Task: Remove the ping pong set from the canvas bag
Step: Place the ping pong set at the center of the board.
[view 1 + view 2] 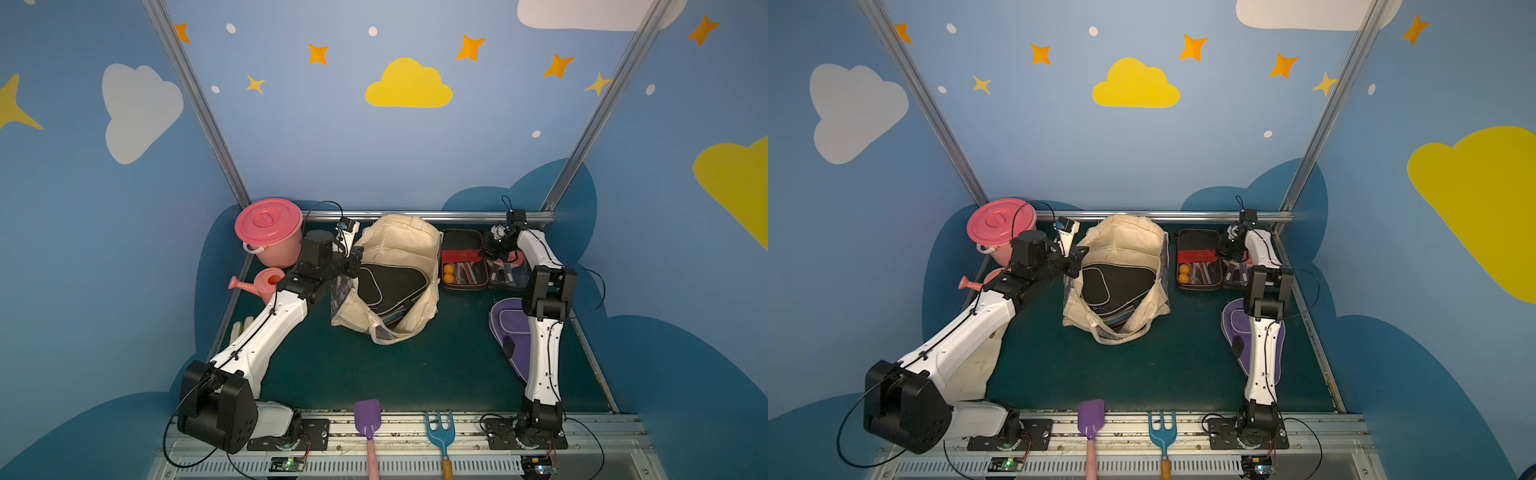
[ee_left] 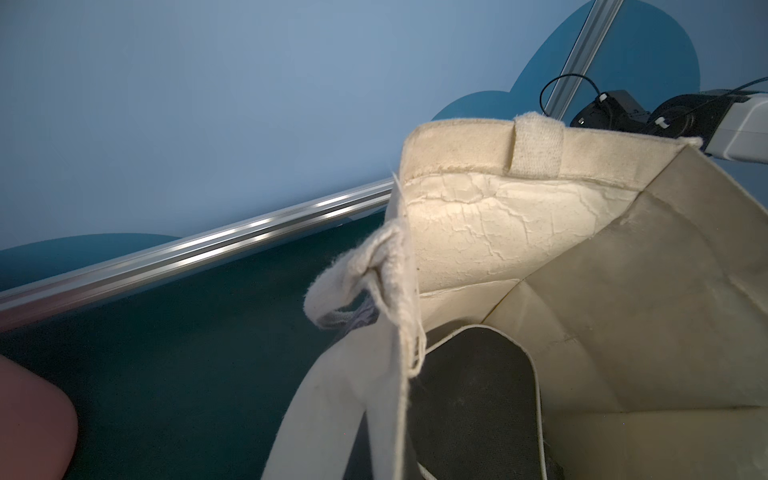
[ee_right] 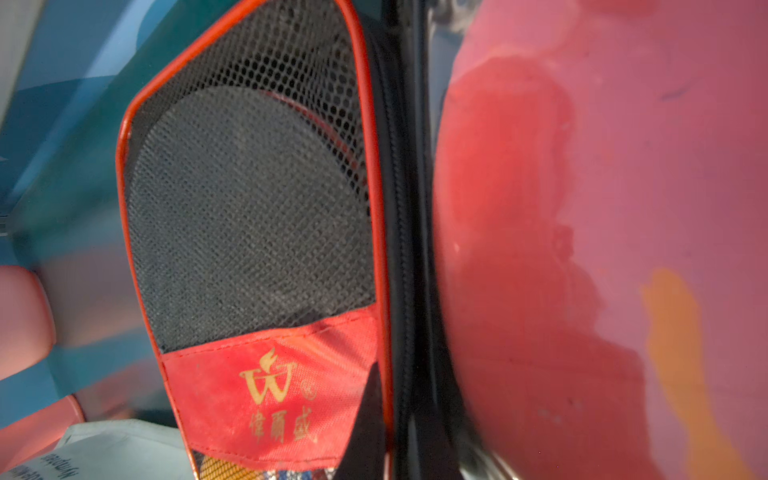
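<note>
**A:** Where does the ping pong set sit?

**B:** Partly out. A purple case (image 1: 505, 320) lies flat on the surface (image 1: 415, 374) under the right forearm. Beyond it, a mesh-fronted pack (image 1: 462, 253) with orange balls (image 1: 449, 273) sits just beside the canvas bag (image 1: 399, 241), with a second pack (image 1: 510, 272) on its outer side. A black case (image 1: 392, 284) lies inside the bag, and more case edges show beneath it at the near mouth.

**A:** And the fingers?

**B:** The left fingers (image 1: 355, 258) are clenched at the bag's left rim. In the left wrist view the rim fabric runs off-frame toward them, so I judge they pinch it, propping the mouth open. The right fingers (image 1: 494, 248) are closed too, over the packs. Whether they grip the second pack, I cannot tell.

**A:** What does the next move turn on?

**B:** The black case lies leftward of the right fingers, across the bag's right wall. Its long axis seems to slant from the bag's far left down to the near mouth. The left arm is nearer but occupied, so the right arm probably must cross over.

**A:** Any differences between views?

**B:** The left wrist view looks inside the bag, with the black case (image 2: 478, 395) against cracked lining, but it shows no packs. The right wrist view shows the pack's mesh (image 3: 249, 208) and a gold logo. Both top views show everything together.
</note>
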